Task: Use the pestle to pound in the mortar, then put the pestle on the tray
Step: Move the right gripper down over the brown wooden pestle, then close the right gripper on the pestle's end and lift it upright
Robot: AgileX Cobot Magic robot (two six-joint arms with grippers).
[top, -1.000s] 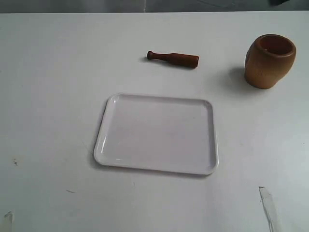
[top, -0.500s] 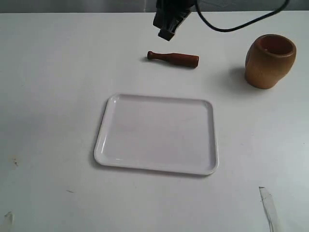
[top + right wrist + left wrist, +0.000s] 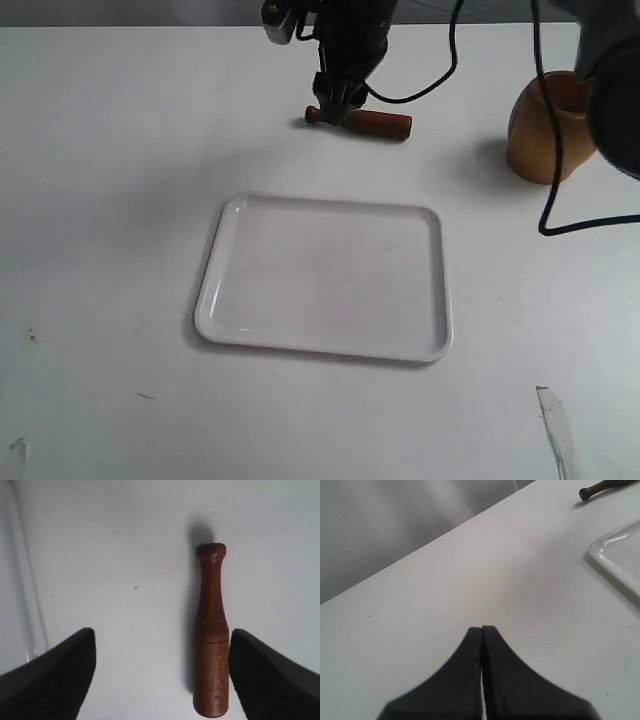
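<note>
Step in hand: pickup approach, no pounding yet. The pestle (image 3: 372,123) lies flat on the bench (image 3: 100,200) at upper centre of the exterior frame, with its knob end to the left. It is above the tray (image 3: 330,275) and well apart from the mortar (image 3: 528,135) at upper right.

Your right gripper (image 3: 161,645) hangs over the pestle with jaws wide apart, one on each side of the thick end. Nothing is gripped. In its wrist view the pestle sits off-centre, just beside one jaw with a big gap to the other.

On your left gripper (image 3: 482,630) the jaws are pressed together and hold nothing, over bare bench. Its camera catches only the pestle's knob end and one tray corner.

Next, my read:
- Shift sideways to centre the pestle, then drop and close across it.
- Round wood will likely roll if one jaw lands first.
- After that, lift it, stand it upright and carry it to the mortar.

Hard to make out:
- **Handle:** in the exterior view the gripper covers part of it, so you can't tell how high the tips are off the bench.
- **Mortar:** the right arm (image 3: 615,90) and cable (image 3: 548,200) hide the right side and most of the hollow, so its contents are unknown.
- **Left arm:** it doesn't show in the exterior view.
</note>
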